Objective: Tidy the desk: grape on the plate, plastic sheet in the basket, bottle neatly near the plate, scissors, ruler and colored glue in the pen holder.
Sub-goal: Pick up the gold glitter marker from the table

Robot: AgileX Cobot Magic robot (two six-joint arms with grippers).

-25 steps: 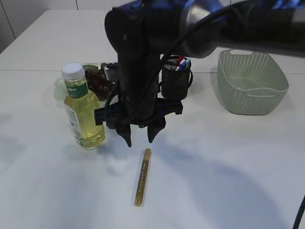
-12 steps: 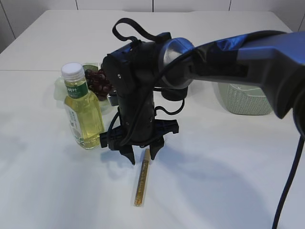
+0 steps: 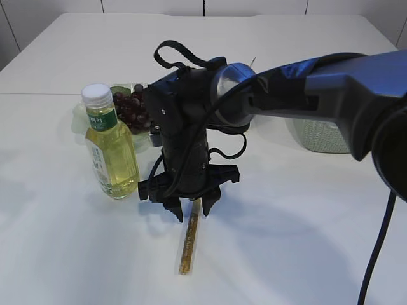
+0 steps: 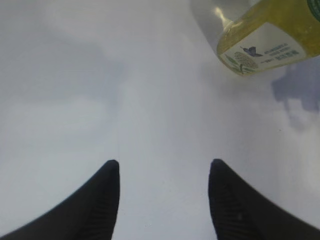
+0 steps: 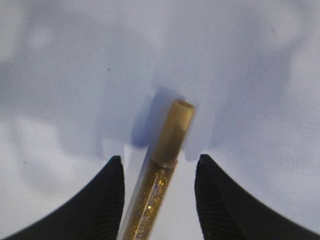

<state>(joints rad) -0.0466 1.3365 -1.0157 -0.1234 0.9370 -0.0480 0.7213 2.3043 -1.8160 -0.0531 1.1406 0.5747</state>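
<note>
Right gripper (image 3: 192,210): its two fingers (image 5: 102,200) stand apart, straddling the capped end of the one colored glue (image 3: 189,235) stick without touching it. The stick lies flat on the worktop (image 3: 286,241), long axis running near-to-far, cap end pointing away toward the gripper (gold, glittered body). Left gripper (image 4: 164,200): fingers apart, nothing between them. One bottle (image 3: 109,145) stands upright just left. One grape (image 3: 130,109) bunch lies on the plate (image 3: 79,117) behind it. One basket (image 3: 318,136), far right.
</note>
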